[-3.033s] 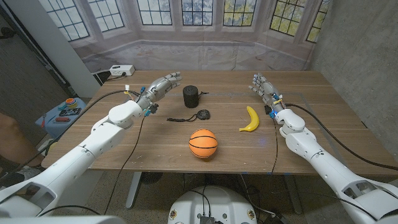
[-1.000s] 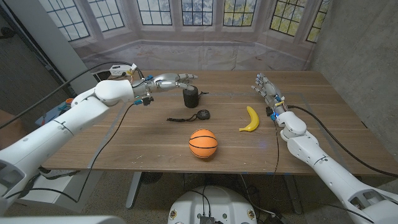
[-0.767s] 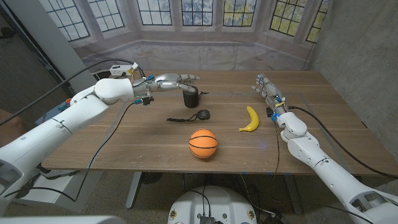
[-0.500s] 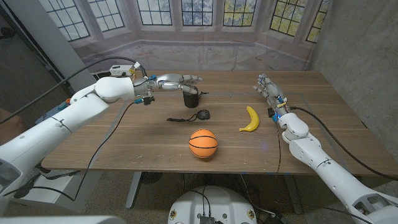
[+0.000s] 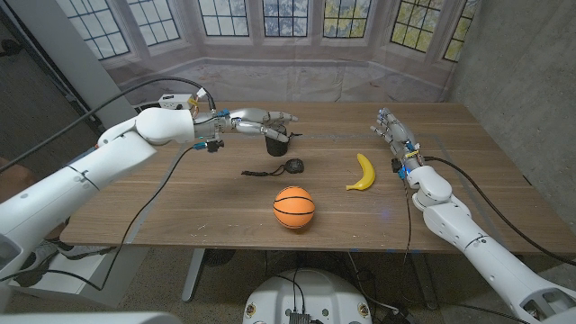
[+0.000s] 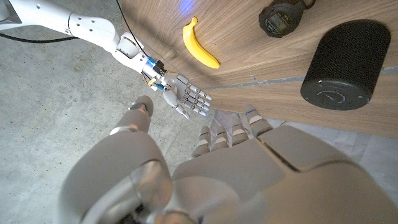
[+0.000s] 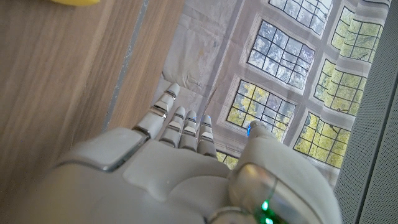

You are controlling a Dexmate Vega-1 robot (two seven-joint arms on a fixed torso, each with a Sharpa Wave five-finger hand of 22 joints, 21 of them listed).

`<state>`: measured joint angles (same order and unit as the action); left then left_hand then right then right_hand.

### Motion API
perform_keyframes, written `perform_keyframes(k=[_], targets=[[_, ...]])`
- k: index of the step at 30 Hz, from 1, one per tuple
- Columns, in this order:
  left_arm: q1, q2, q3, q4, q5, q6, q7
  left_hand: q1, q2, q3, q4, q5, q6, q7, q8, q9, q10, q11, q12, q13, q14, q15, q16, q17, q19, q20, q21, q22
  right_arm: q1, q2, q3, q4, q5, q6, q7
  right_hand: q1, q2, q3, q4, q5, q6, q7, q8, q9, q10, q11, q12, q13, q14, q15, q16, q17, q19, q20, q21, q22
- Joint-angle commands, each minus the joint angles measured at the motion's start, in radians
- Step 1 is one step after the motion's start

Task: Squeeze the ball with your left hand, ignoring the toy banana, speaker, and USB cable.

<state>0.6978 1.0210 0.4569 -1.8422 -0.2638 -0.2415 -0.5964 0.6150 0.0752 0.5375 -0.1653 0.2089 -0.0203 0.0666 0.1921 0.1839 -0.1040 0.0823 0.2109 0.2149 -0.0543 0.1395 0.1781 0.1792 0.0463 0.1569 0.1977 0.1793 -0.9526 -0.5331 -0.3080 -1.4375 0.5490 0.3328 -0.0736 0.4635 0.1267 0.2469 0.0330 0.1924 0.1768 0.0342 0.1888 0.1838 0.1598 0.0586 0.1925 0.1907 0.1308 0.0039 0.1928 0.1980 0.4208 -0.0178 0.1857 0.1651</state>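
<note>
One change: my left hand (image 5: 261,118) has swung right at the far side, now above the speaker (image 5: 276,141), fingers spread, holding nothing. Ball (image 5: 294,207) sits near-centre, untouched, so it's off target. Right hand (image 5: 393,131) open, far right.

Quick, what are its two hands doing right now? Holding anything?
Left hand: open, fingers stretched out above the speaker, holding nothing.
Right hand: open, fingers straight, holding nothing.

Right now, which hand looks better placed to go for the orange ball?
The left hand, though not by much: it is open above the speaker and would sweep toward the ball. The right hand waits open behind the toy banana.
</note>
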Motion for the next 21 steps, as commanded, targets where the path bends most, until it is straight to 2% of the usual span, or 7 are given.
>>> perform_keyframes(k=[1, 11, 12, 14, 21], targets=[[0.01, 0.035, -0.018, -0.031, -0.011, -0.03, -0.045, 0.013, 0.0, 0.002, -0.005, 0.002, -0.01, 0.003, -0.002, 0.005, -0.015, -0.001, 0.002, 0.004, -0.008, 0.005, 0.004, 0.005, -0.001, -0.005, -0.001, 0.002, -0.022, -0.034, 0.003, -0.058, -0.035, -0.057, -0.047, -0.004, -0.009, 0.006, -0.006, -0.003, -0.001, 0.005, 0.001, 0.002, -0.004, 0.001, 0.0, 0.003, -0.001, 0.006, 0.004, 0.001, 0.001, 0.009, 0.005, 0.005], [-0.002, 0.051, -0.021, -0.029, -0.005, -0.063, -0.09, 0.021, -0.001, 0.001, -0.006, 0.002, -0.026, 0.003, -0.005, 0.005, -0.027, 0.001, 0.001, 0.006, -0.016, 0.004, 0.003, 0.005, -0.003, -0.004, 0.0, 0.002, -0.032, -0.034, 0.006, -0.074, -0.038, -0.063, -0.061, -0.005, -0.009, 0.006, -0.008, -0.004, -0.004, 0.007, 0.001, 0.003, -0.004, 0.0, 0.0, 0.003, -0.002, 0.007, 0.005, 0.001, 0.0, 0.009, 0.005, 0.005], [-0.005, 0.052, -0.02, -0.03, -0.003, -0.065, -0.096, 0.024, -0.003, 0.0, -0.007, 0.002, -0.025, -0.005, -0.003, 0.005, -0.028, -0.008, 0.002, 0.006, -0.017, -0.002, 0.004, 0.005, -0.002, -0.012, 0.0, 0.002, -0.032, -0.034, 0.006, -0.074, -0.039, -0.064, -0.062, -0.005, -0.008, 0.006, -0.009, -0.004, -0.004, 0.007, 0.0, 0.003, -0.004, 0.0, 0.0, 0.003, -0.002, 0.008, 0.004, 0.001, 0.0, 0.009, 0.005, 0.005], [-0.013, 0.053, -0.017, -0.028, 0.001, -0.071, -0.111, 0.028, -0.006, -0.001, -0.008, 0.002, -0.03, -0.009, -0.004, 0.005, -0.033, -0.012, 0.001, 0.007, -0.022, -0.002, 0.004, 0.005, -0.003, -0.015, 0.0, 0.002, -0.033, -0.033, 0.006, -0.075, -0.038, -0.064, -0.063, -0.005, -0.009, 0.006, -0.009, -0.004, -0.005, 0.007, 0.001, 0.003, -0.005, 0.002, 0.0, 0.003, -0.001, 0.009, 0.005, 0.001, 0.0, 0.009, 0.005, 0.005], [-0.055, 0.041, 0.004, -0.015, 0.028, -0.104, -0.163, 0.04, -0.01, -0.002, -0.008, 0.002, -0.046, -0.01, -0.005, 0.005, -0.047, -0.008, 0.0, 0.009, -0.035, 0.001, 0.003, 0.006, -0.006, -0.016, 0.0, 0.002, -0.04, -0.043, 0.007, -0.096, -0.032, -0.091, -0.062, -0.009, -0.01, 0.004, -0.01, -0.004, -0.011, 0.009, -0.001, 0.003, -0.013, 0.004, -0.003, 0.003, -0.006, 0.013, 0.004, 0.002, -0.002, 0.01, 0.004, 0.005]])
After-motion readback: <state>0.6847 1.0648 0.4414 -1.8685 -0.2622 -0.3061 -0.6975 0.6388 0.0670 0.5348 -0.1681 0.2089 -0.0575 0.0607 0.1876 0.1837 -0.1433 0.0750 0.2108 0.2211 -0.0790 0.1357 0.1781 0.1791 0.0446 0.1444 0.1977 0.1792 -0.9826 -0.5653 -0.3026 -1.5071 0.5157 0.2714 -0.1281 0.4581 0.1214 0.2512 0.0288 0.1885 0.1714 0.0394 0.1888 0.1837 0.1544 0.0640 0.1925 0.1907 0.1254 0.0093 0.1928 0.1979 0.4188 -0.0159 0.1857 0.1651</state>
